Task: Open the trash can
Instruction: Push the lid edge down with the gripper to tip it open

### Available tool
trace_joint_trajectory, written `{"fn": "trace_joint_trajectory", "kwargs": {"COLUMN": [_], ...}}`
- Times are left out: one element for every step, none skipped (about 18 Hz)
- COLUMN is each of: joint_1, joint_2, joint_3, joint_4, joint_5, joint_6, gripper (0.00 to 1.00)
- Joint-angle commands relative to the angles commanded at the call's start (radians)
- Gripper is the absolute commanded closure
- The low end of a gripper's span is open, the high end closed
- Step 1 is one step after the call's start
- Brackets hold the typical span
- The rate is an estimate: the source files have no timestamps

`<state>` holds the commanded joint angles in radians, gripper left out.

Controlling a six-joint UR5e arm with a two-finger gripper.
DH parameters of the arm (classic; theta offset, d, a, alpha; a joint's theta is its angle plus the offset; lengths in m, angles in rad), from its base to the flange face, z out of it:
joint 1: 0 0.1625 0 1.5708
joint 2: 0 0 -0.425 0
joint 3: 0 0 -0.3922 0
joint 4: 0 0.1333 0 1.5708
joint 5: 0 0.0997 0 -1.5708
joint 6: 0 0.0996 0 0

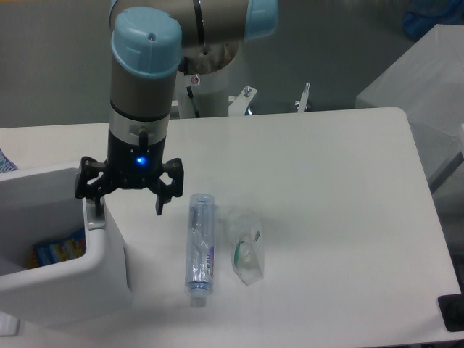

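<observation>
The white trash can (94, 279) fills the lower left of the camera view. Its lid no longer covers the top, and the inside shows with something blue and orange (56, 250) at the bottom. My gripper (127, 201) hangs over the can's right rim, open, with black fingers (160, 196) spread wide. The left finger reaches down at the small grey push tab (93, 216) on the rim; the right finger hangs over the table beside the can. Nothing is held between the fingers.
A clear plastic bottle (199, 239) lies on the white table (326, 188) just right of the can. A crumpled clear wrapper (245, 248) lies next to the bottle. The arm's base (210, 87) stands at the table's back edge.
</observation>
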<state>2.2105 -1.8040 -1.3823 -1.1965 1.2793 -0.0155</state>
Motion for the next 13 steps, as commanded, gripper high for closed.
{"fn": "trace_joint_trajectory", "kwargs": {"joint_1": [0.005,0.011,0.023,0.034,0.046,0.060,0.067,0.074,0.087,0.092,0.103,0.126,0.142], "joint_2": [0.000,0.000,0.000,0.002,0.003,0.003,0.003,0.003,0.005,0.002,0.000,-0.002,-0.002], "joint_3": [0.018,0.034,0.046,0.049,0.048,0.045,0.023,0.011,0.006,0.005,-0.001,-0.007,-0.009], "joint_4": [0.000,0.000,-0.001,-0.003,-0.005,-0.009,-0.014,-0.017,-0.020,-0.020,-0.020,-0.020,-0.021], "joint_5": [0.008,0.023,0.047,0.073,0.099,0.133,0.215,0.274,0.317,0.340,0.353,0.360,0.362], "joint_6": [0.006,0.020,0.046,0.081,0.124,0.170,0.251,0.308,0.359,0.396,0.428,0.462,0.489], "gripper": [0.00,0.00,0.00,0.00,0.00,0.00,0.00,0.00,0.00,0.00,0.00,0.00,0.00]}}
